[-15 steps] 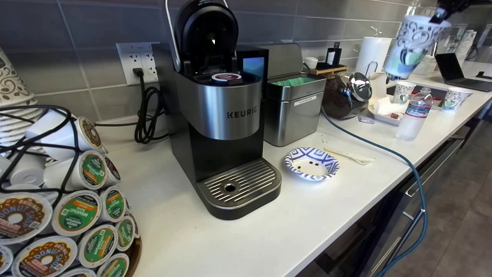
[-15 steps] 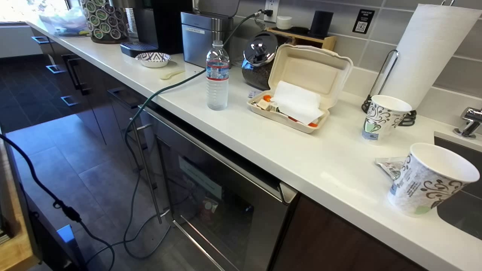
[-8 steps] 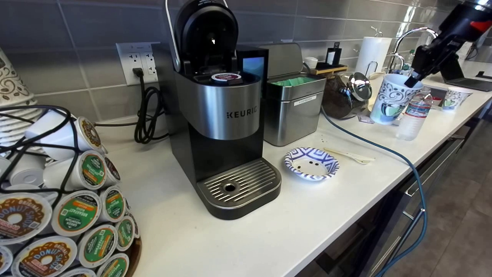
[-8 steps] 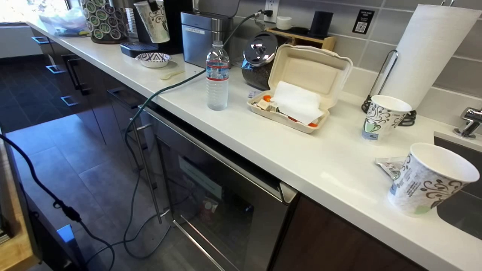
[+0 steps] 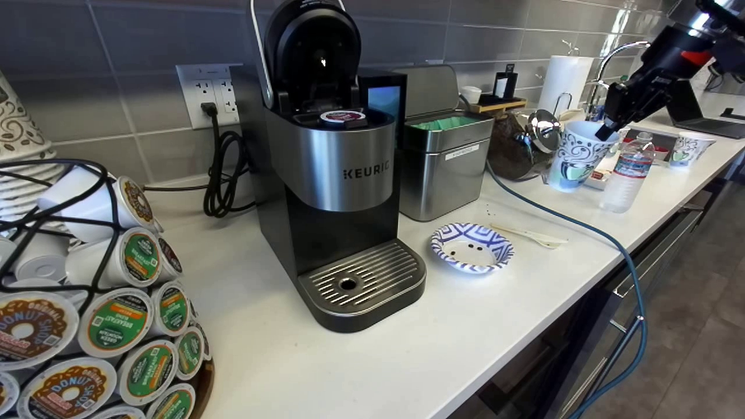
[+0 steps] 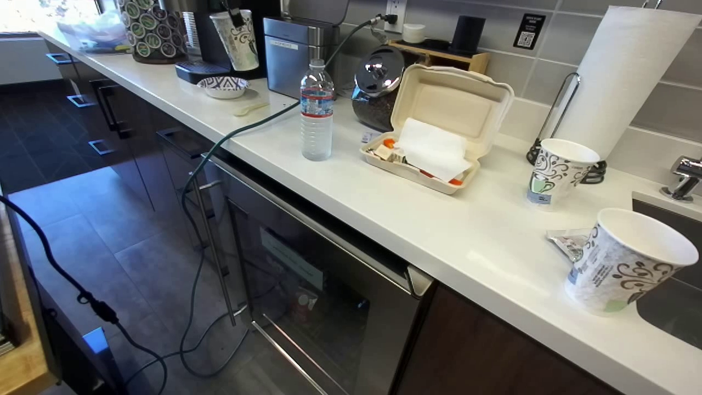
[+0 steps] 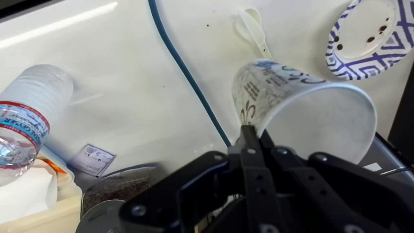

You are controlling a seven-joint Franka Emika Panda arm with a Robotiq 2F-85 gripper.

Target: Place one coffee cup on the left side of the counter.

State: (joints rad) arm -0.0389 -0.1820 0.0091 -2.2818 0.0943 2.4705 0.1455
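Observation:
My gripper (image 5: 606,132) is shut on the rim of a white paper coffee cup (image 5: 576,157) with a brown swirl and green pattern. The cup hangs tilted above the white counter (image 5: 349,372). It also shows in an exterior view (image 6: 244,46), in front of the dark coffee machine, with the gripper (image 6: 236,16) at its top. In the wrist view the gripper (image 7: 258,132) pinches the cup wall, one finger inside and one outside; the cup (image 7: 258,87) lies on its side there, mouth to the right. Two more such cups (image 6: 556,178) stand near the sink.
A water bottle (image 6: 316,126), an open food box (image 6: 452,109), a coffee jar (image 5: 515,145) and a steel bin (image 5: 445,169) stand around. A blue-patterned bowl (image 5: 472,265), a spoon (image 7: 255,26) and a cable (image 7: 190,77) lie nearby. Coffee pods (image 5: 116,320) are stacked by the machine (image 5: 332,169).
The held cup has come down from high above the counter, with the arm. In the last half second it moves a little left and down in an exterior view.

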